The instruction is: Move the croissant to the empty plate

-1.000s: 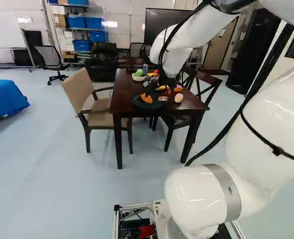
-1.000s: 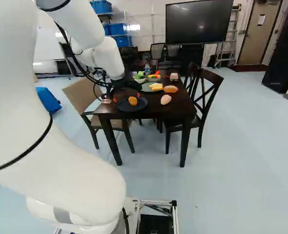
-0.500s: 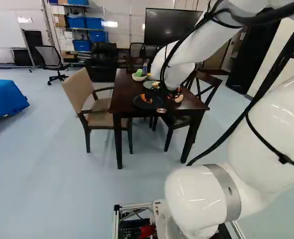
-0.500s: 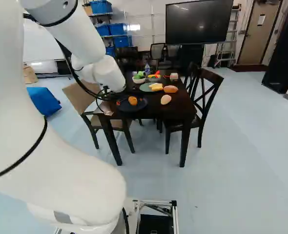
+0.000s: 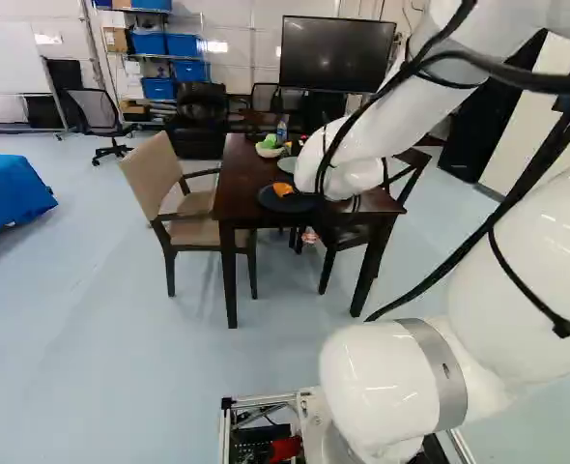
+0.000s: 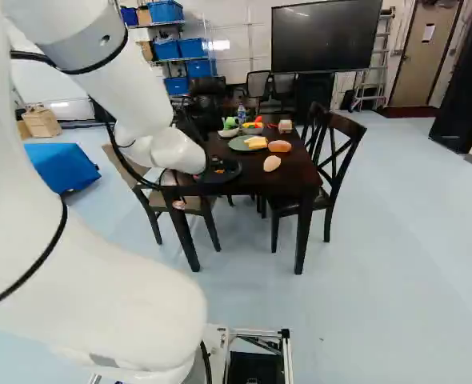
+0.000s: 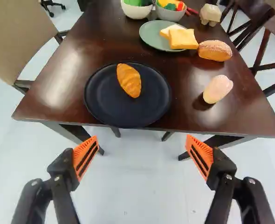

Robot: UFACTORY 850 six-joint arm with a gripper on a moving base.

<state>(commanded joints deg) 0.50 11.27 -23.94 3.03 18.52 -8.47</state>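
On black plate (image 7: 105,102), orange croissant (image 7: 129,80).

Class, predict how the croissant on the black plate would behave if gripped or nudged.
The croissant looks plump without sagging, so it would probably hold its shape. Its rounded, tapering body may rock or swivel if nudged on the plate.

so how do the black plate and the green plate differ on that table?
Colour: the black plate is dark, the green plate a muted green.
Load: the black plate holds one croissant; the green plate holds yellow slices.
Place: the black plate is by the edge nearest the tool; the green plate sits farther in.
Shared: both round, neither empty.
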